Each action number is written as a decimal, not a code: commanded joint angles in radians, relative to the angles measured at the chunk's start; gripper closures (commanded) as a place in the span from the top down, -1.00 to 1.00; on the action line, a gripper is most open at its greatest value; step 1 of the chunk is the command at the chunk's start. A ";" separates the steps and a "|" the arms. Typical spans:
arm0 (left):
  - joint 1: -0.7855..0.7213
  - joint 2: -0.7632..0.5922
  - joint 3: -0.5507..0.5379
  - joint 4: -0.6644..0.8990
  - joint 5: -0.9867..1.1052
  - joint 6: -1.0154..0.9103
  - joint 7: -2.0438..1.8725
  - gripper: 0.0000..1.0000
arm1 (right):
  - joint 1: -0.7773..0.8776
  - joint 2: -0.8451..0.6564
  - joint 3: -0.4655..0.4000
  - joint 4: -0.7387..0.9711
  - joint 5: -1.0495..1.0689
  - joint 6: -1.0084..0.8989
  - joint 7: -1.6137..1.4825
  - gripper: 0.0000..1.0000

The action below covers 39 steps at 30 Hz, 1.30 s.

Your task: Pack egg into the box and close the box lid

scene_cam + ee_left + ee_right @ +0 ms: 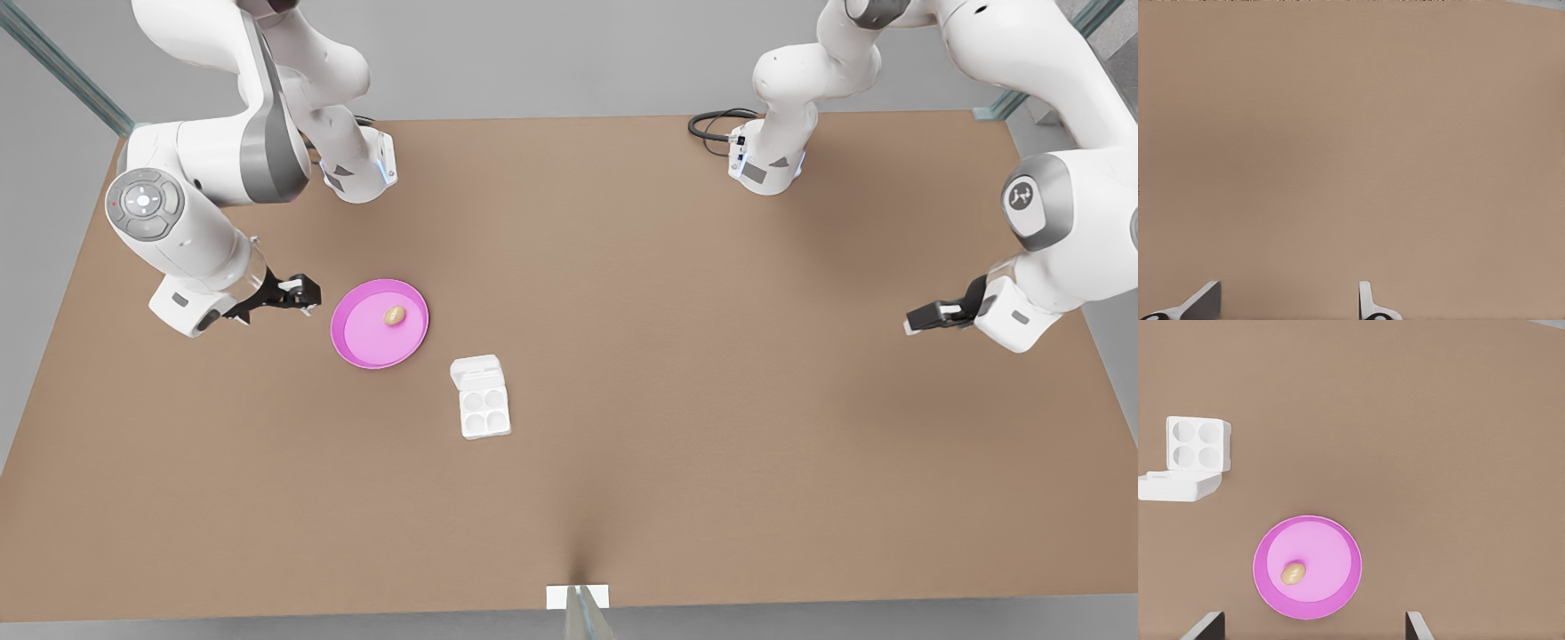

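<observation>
Front view: the brown table [622, 267] fills most of the frame. Left of centre sits the pink plate [351, 342], and the egg [395, 315] lies on it, a little toward the plate's upper right. Just below and to the right of the plate, apart from it, is the box [484, 412], its four cups bare. The lid [476, 371] is swung back, hinged along the box's upper short edge and pointing toward the plate.

At the frame's left edge an arm reaches in, and its gripper [302, 293] hangs just beside the plate's left rim. This is the right gripper, since the right wrist view looks down on the plate [1338, 587] with the egg [1293, 573] on it and the open box [1197, 445] in that frame's upper left, the lid [1179, 486] folded out below the cups. The two fingers [1205, 628] stand wide apart at the lower edge of that frame, with nothing between them.

At the front view's right edge the other arm holds the left gripper [925, 317] over bare table, well apart from the plate and box. In the left wrist view the fingers [1201, 301] show at the lower edge, spread apart over plain table [1351, 133] and holding nothing.

Both grippers hang above the table, touching none of the things.
</observation>
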 commanded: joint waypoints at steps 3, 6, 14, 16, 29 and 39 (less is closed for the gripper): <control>0.000 0.000 0.000 0.000 -0.001 0.000 0.000 1.00 | -0.002 0.001 0.001 -0.002 0.000 0.000 0.000 1.00; 0.000 0.005 0.000 0.000 0.000 0.012 0.000 1.00 | 0.110 0.053 0.011 -0.023 0.018 -0.026 -0.152 1.00; 0.000 0.005 0.000 0.000 0.002 0.012 0.002 1.00 | 0.175 0.072 0.199 -0.485 -0.008 0.451 -1.017 1.00; 0.000 0.005 0.000 0.000 0.002 0.012 0.002 1.00 | 0.149 0.041 0.212 -0.552 -0.009 0.499 -1.118 1.00; 0.008 0.005 0.000 0.000 0.002 0.014 0.002 1.00 | 0.014 -0.032 0.212 -0.911 -0.083 0.880 -1.321 1.00; 0.008 0.005 0.000 0.000 0.002 0.012 0.002 1.00 | -0.015 0.021 0.210 -1.071 -0.084 1.115 -1.333 1.00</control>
